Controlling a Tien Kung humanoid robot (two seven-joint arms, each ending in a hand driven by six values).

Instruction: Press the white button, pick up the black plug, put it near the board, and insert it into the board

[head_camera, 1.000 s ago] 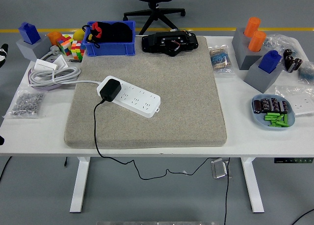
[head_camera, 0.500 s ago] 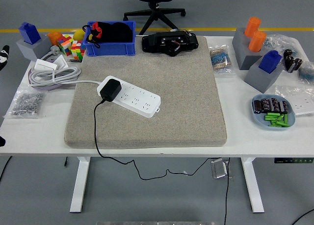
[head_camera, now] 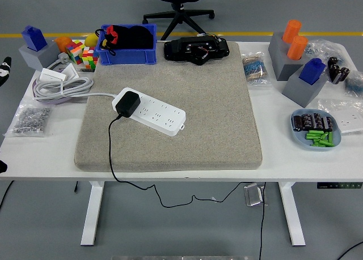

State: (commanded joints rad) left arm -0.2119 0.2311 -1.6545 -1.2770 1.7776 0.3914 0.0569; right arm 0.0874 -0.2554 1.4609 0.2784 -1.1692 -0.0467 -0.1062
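A white power strip (head_camera: 152,113) lies at an angle on the beige felt mat (head_camera: 187,101). The black plug (head_camera: 127,103) sits in the strip's left end, and its black cable (head_camera: 110,152) runs down over the mat's front edge and off the table. I cannot make out a white button on the strip. Of my left arm only a small black-and-white part (head_camera: 4,68) and a dark tip (head_camera: 2,167) show at the left edge, far from the strip. My right arm is out of the picture.
A blue bin (head_camera: 127,44), colour cubes (head_camera: 84,54) and a coiled white cable (head_camera: 59,82) stand at the back left. A black device (head_camera: 196,48) lies on the back edge of the mat. Grey blocks with orange and blue pegs (head_camera: 295,62) and a blue dish (head_camera: 316,130) are on the right.
The parts of my left arm at the left edge have shifted slightly downward. Nothing on the table has moved.
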